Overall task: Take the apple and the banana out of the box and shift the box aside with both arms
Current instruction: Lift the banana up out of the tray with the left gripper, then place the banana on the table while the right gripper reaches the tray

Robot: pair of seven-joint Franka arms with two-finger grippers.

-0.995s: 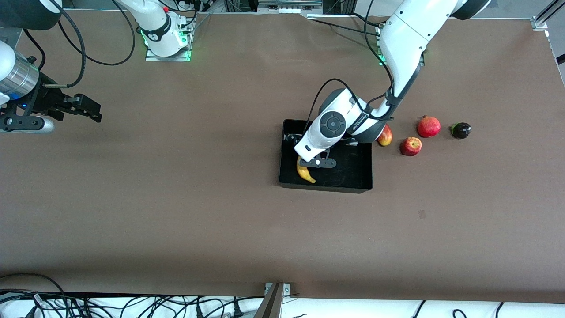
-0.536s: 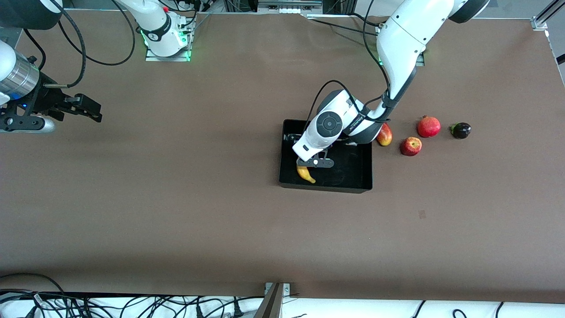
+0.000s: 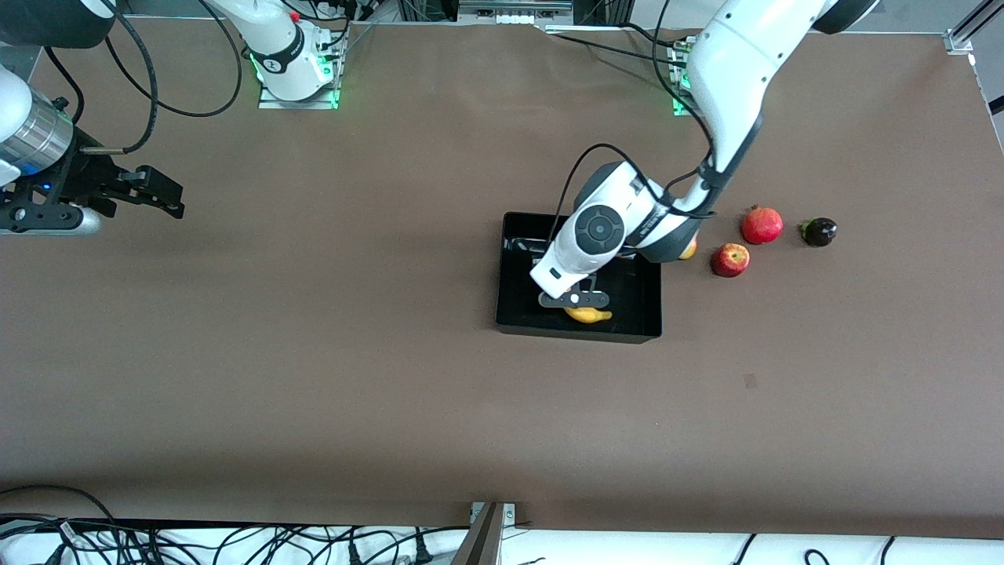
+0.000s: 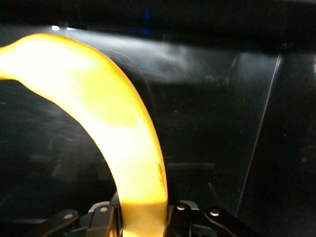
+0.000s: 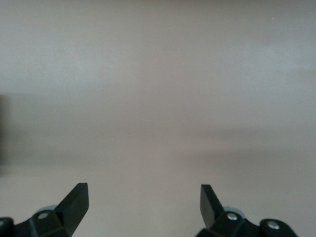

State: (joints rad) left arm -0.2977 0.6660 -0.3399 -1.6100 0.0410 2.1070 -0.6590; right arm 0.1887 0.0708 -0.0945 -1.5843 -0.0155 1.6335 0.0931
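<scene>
Front view first: the white jointed left arm (image 3: 729, 71) reaches from its base down into the black rectangular shallow plastic box (image 3: 651, 302) lying on the brown table (image 3: 314, 377). The left gripper (image 3: 576, 302) sits low inside the box, over its floor, short of the wall nearest the camera, and the long curved yellow banana (image 3: 590, 315) shows just under it as a short yellow stretch. The small round red apple with yellowish patches (image 3: 730, 260) already lies out on the table beside the box, toward the left arm's end, near a uniformly red pomegranate with a crown tip (image 3: 762, 225) and a small dark round fruit (image 3: 820, 231). A yellow-red fruit (image 3: 689, 251) peeks out from under the left arm's wrist. So the apple step looks done and the banana step is in hand. The right gripper (image 3: 161, 196) waits over bare table at the right arm's end.

Left wrist view: the banana (image 4: 113, 123) fills the picture, bright, smooth and arched, its lower stretch clamped between the left gripper's (image 4: 143, 217) closed black fingers (image 4: 101, 217), against the box's glossy dark inner walls (image 4: 276, 123). The next move, I judge, calls for a straight lift clear of the rim, then a carry out to the table.

Right wrist view: the right gripper's (image 5: 143, 202) fingertips (image 5: 76, 197) stand wide apart, grasping nothing, over plain table.
</scene>
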